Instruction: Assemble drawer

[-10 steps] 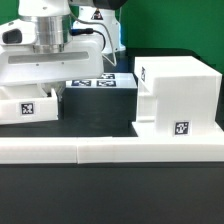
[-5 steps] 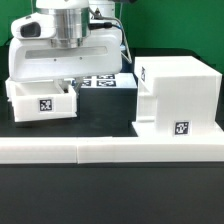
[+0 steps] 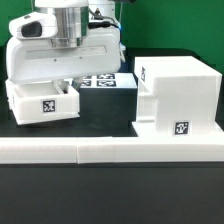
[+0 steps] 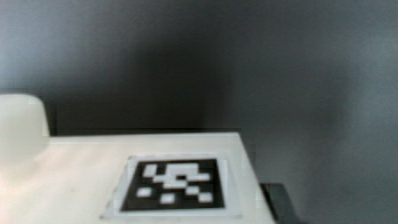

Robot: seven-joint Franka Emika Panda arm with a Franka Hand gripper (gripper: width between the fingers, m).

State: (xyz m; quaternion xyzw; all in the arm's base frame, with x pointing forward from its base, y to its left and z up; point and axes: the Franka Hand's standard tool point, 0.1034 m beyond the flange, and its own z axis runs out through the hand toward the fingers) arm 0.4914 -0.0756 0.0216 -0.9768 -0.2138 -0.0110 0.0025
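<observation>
The drawer's large boxy housing (image 3: 178, 95) stands at the exterior view's right, with a tag low on its front. One small open-top tray (image 3: 42, 103) with a tag on its face sits at the left, under my hand. My gripper (image 3: 64, 86) reaches down into the tray's right part and seems shut on its wall; the fingertips are hidden there. The wrist view shows the tray's white tagged face (image 4: 175, 183) close up and one white finger (image 4: 272, 201) beside it. The second tray is out of view.
The long low white bar (image 3: 110, 150) runs across the front of the table. The marker board (image 3: 103, 80) lies flat behind, between my hand and the housing. The table is black.
My hand moved toward the exterior view's right and the tray came with it, ending a little higher and further right. Little has changed in the last half second.
</observation>
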